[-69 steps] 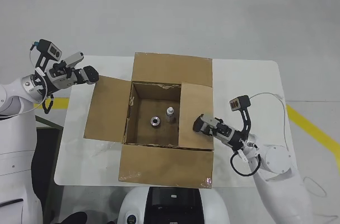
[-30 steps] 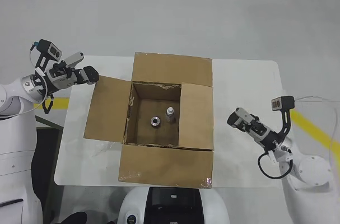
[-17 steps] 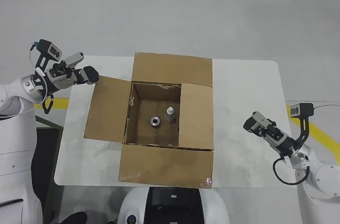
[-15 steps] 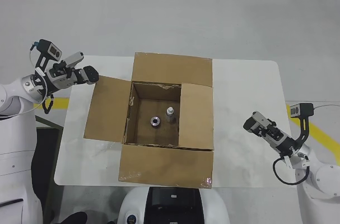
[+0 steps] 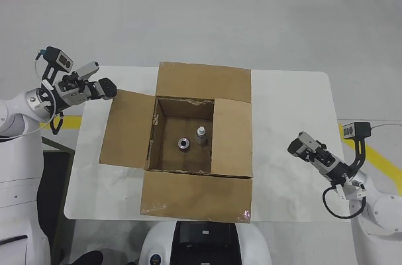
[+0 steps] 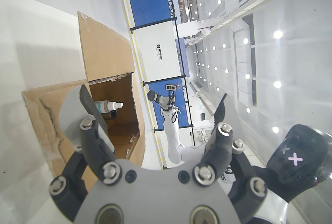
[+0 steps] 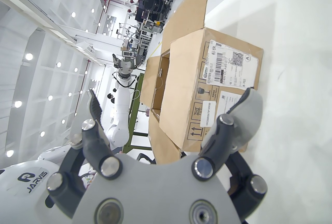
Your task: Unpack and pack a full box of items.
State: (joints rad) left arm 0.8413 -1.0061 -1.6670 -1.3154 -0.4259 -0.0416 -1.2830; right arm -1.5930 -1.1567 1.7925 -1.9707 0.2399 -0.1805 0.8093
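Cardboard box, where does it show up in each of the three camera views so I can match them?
Top view: the box sits mid-table, flaps spread, seen from above.
Left wrist view: the box is seen from one end, looking into its inside.
Right wrist view: the box is seen from the opposite end, labelled outer wall facing the camera.
Shared landmark: the white table beneath it.

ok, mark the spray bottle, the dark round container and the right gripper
spray bottle (image 6: 103, 106), left wrist view, on its body.
dark round container (image 5: 184, 142), top view, on its top.
right gripper (image 5: 292, 146), top view, midway between its fingertips.
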